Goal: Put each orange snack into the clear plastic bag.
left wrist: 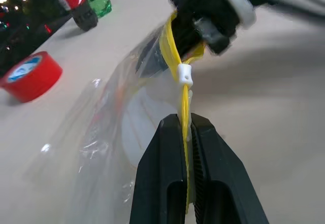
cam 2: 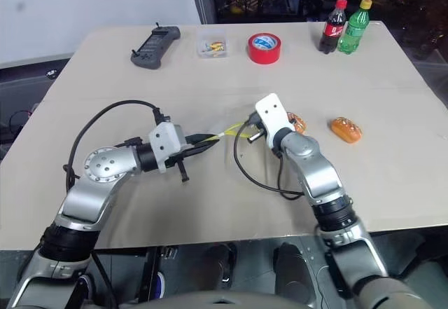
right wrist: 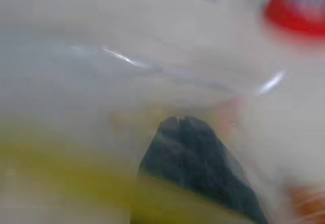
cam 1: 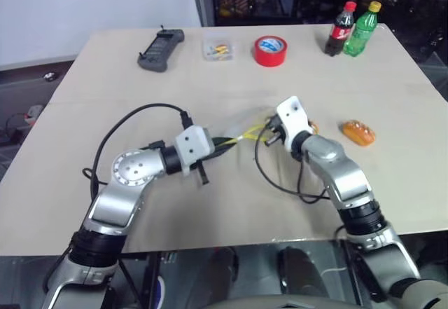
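Note:
The clear plastic bag (cam 1: 240,129) hangs stretched between my two grippers over the middle of the table, its yellow seal strip (left wrist: 179,56) running from one to the other. My left gripper (cam 1: 222,143) is shut on one end of the strip, with the black fingers (left wrist: 167,158) pinching it just below a white slider (left wrist: 185,74). My right gripper (cam 1: 268,125) is shut on nothing, its fingers inside the bag's mouth. One orange snack (cam 1: 358,132) lies on the table to the right. Another orange snack (cam 2: 298,121) peeks out just behind my right wrist.
Along the far side of the table (cam 1: 210,204) stand a black handheld device (cam 1: 161,48), a small clear box (cam 1: 217,48), a red tape roll (cam 1: 270,50), a cola bottle (cam 1: 341,29) and a green bottle (cam 1: 362,29). Black cables loop beside both wrists.

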